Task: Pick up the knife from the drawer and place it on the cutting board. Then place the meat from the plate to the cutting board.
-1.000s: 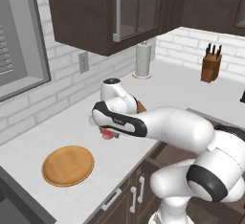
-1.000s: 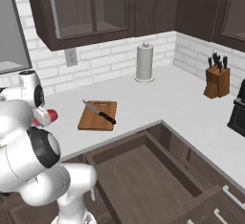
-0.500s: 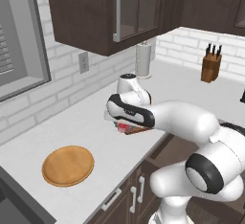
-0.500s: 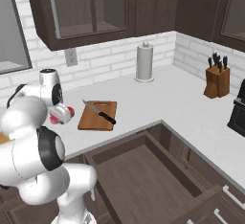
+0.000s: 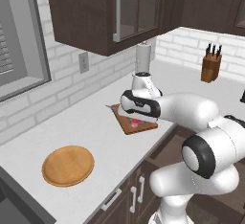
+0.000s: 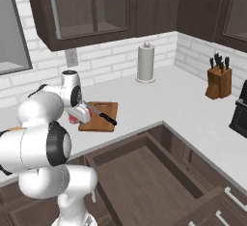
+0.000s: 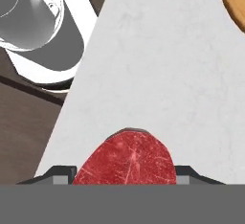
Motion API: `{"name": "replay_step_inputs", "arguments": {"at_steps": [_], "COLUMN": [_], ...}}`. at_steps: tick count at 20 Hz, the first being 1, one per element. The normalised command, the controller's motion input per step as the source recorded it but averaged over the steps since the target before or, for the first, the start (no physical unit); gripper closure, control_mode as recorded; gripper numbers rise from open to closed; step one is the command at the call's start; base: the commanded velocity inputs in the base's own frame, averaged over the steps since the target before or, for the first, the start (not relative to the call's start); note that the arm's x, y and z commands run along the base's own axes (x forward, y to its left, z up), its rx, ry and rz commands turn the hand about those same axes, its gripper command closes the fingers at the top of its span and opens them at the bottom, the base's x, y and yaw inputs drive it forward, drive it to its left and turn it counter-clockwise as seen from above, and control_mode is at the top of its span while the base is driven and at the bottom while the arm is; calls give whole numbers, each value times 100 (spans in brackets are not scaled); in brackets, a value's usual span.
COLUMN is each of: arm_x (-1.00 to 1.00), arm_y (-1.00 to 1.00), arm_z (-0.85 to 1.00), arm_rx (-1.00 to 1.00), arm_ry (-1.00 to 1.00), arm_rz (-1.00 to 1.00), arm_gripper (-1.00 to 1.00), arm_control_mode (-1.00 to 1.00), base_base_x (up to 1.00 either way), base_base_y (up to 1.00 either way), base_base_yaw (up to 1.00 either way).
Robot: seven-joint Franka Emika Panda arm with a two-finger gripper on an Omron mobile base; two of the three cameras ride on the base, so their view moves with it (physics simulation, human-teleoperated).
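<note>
My gripper [image 5: 137, 119] is shut on the meat [image 7: 127, 163], a red marbled steak that shows between the finger tips in the hand view. It hangs low at the left end of the cutting board [image 6: 99, 117]. White counter lies under it in the hand view. The knife [image 6: 102, 115] lies across the board with its black handle toward the counter's front edge. The round tan plate [image 5: 68, 165] sits bare on the counter to the left, and its rim [image 7: 235, 5] shows in a corner of the hand view.
The drawer [image 6: 144, 172] stands wide open below the counter's front edge. A paper towel roll [image 6: 146, 62] stands at the back wall. On the counter at the right are a knife block [image 6: 218, 79] and a black appliance [image 6: 240, 109].
The arm has swung right, carrying the meat from near the plate to the cutting board's edge. The grip on the meat has stayed the same.
</note>
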Motion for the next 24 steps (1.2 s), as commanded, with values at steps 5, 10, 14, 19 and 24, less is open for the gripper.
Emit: {"name": "replay_step_inputs", "arguments": {"at_steps": [5, 10, 14, 19, 24], "arm_x": [55, 38, 39, 28, 18], "arm_y": [-19, 0, 0, 0, 0], "arm_z": [-26, -36, -33, -27, -34], "arm_rx": [-2, -7, -6, -5, -3], "arm_ry": [0, 0, 0, 0, 0], "arm_rz": [0, 0, 0, 2, 1], "arm_gripper": [100, 100, 100, 100, 100], "arm_control_mode": [-100, -100, -100, -100, -100], "base_base_x": [0, 0, 0, 0, 0], "base_base_y": [0, 0, 0, 0, 0], "base_base_yaw": [0, 0, 0, 0, 0]}}
